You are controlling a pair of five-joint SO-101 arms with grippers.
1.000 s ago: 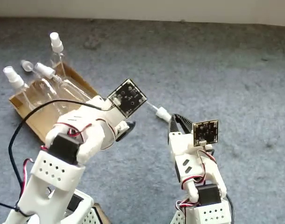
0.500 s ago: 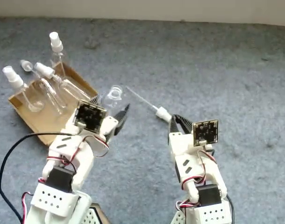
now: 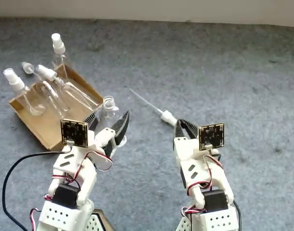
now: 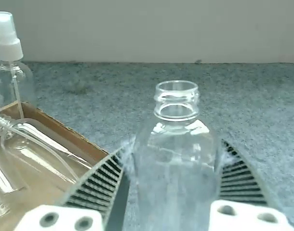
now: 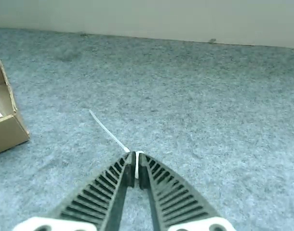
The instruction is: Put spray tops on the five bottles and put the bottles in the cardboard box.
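1. Left fingers (image 3: 108, 126) are closed around the body of the open bottle (image 4: 176, 144). The bottle is upright with its neck up, just beside the cardboard box (image 3: 50, 127).
2. Right fingers (image 5: 135, 161) are shut just short of the head of the spray top (image 3: 167, 117), low over the bench (image 3: 243, 72).
3. Key relation: the tube's long axis runs roughly flat, away from the right arm. Its tip ends near the bottle neck, off to the right arm's side and not touching.
4. Judgement: the tube needs tipping tip-down over the neck. The right arm has yet to pick it up and the left only steadies the bottle.
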